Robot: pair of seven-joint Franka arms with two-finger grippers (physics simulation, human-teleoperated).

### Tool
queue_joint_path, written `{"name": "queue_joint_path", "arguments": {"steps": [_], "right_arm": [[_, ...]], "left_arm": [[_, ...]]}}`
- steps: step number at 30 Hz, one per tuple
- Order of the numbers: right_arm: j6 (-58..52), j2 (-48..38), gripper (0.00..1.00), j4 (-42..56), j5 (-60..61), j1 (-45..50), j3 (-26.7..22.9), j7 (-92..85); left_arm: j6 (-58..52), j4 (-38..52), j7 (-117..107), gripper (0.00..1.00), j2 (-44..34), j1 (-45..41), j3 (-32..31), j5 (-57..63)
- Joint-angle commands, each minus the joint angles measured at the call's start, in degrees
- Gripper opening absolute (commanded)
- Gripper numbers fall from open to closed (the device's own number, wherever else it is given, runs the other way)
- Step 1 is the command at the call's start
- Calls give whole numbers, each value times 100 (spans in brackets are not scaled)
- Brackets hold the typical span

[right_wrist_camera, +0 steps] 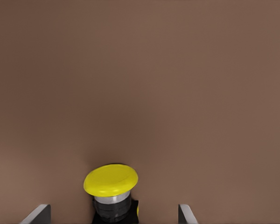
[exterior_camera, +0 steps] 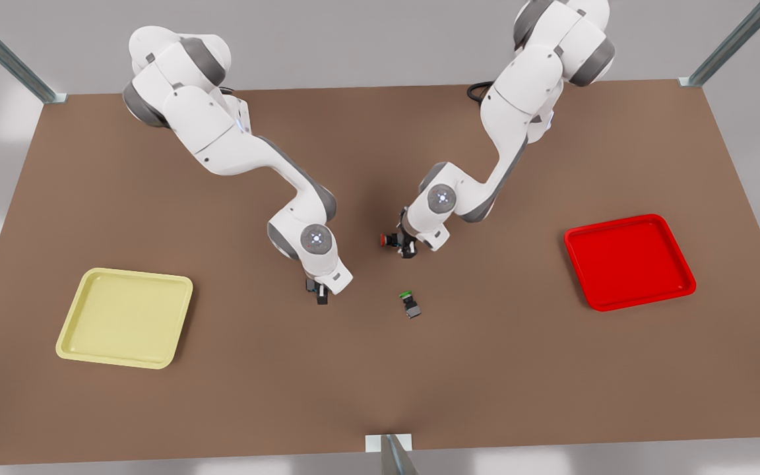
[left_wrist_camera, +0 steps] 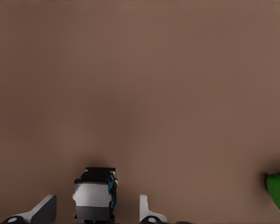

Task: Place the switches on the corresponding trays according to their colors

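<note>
Spread wide, ready for a pinch not yet made: left end effector [exterior_camera: 408,249] straddling the black and grey object [exterior_camera: 386,239], right end effector [exterior_camera: 320,295] straddling the upright yellow switch [right_wrist_camera: 110,191], with red tray [exterior_camera: 627,260] and yellow tray [exterior_camera: 126,316] well apart from both.

Both arms have smooth white shells with grey joints. Each wrist carries a round blue-lit mark. The fingers are dark.
</note>
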Motion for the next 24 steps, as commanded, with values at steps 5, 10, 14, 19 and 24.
{"name": "queue_joint_path", "arguments": {"steps": [5, 10, 14, 19, 24], "right_arm": [[334, 1, 100, -141, -43, 10, 0, -1], [290, 107, 100, -140, -25, -25, 0, 52], [237, 195, 100, -123, -16, -25, 0, 69], [237, 212, 100, -114, -16, -16, 0, 69], [246, 221, 100, -105, -16, -8, 0, 69]], "left_arm": [[0, -114, 33, 74, -35, -1, 54, 97], [0, -167, 95, 72, -26, 8, 71, 97], [-18, -228, 95, 70, -70, 8, 62, 105], [-88, -237, 68, 67, -123, -10, 45, 97], [-62, -246, 86, 44, -114, -27, 45, 97]]}}
